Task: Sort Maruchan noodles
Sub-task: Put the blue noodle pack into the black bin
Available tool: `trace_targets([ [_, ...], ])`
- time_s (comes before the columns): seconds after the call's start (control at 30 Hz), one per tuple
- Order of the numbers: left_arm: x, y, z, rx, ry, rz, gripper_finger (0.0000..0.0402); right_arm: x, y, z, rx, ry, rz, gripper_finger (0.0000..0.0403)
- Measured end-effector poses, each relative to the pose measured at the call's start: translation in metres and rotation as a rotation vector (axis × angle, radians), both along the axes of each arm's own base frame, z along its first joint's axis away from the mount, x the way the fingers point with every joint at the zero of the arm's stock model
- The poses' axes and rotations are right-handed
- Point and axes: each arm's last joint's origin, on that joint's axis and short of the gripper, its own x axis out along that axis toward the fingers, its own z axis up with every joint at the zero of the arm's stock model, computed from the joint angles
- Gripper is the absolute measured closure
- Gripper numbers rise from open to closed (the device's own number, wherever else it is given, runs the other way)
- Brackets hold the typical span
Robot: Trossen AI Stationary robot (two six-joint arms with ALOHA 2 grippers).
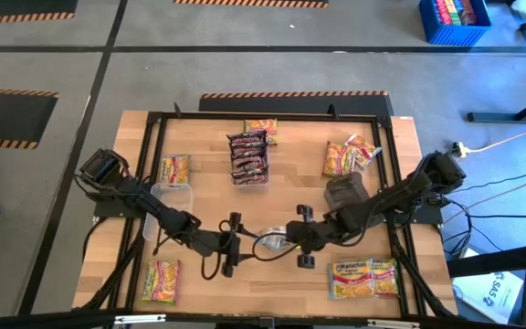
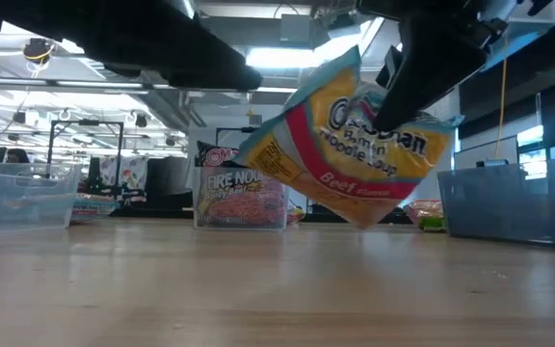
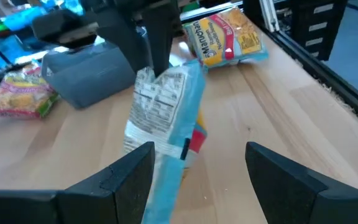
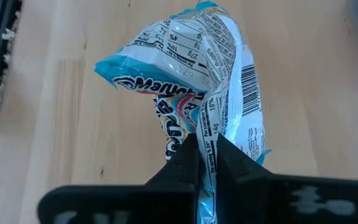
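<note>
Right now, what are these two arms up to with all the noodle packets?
They are sorting ramen packets. The right gripper is shut on the edge of a light blue packet and holds it above the middle of the table. The left gripper is open and faces that packet from close by. Other packets lie in groups near the corners, and dark maroon ones stand in a clear bin.

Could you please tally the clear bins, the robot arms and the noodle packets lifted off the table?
clear bins: 3
robot arms: 2
lifted noodle packet: 1
total: 6
</note>
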Motion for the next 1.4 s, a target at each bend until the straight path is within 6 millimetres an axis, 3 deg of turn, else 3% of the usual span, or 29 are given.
trace_targets([
  [0.17, 0.002, 0.0, 0.004, -0.087, -0.036, 0.009, 0.0155, 0.001, 0.001, 0.0, -0.005, -0.006, 0.016, 0.04],
  [0.6, 0.004, 0.007, 0.002, -0.047, -0.016, 0.032, 0.0153, 0.001, 0.0, 0.0, -0.036, -0.019, 0.013, 0.04],
  [1.03, 0.009, 0.019, -0.002, -0.082, 0.018, 0.086, 0.0058, 0.003, 0.001, 0.001, -0.025, -0.037, 0.024, 0.04],
  [1.2, 0.006, 0.014, -0.004, -0.071, 0.045, 0.047, 0.005, 0.004, 0.002, 0.002, -0.018, -0.052, 0.025, 0.04],
  [1.4, 0.005, 0.017, -0.008, -0.021, 0.054, 0.128, 0.0049, 0.011, 0.005, 0.0, 0.018, -0.098, 0.043, 0.04],
])
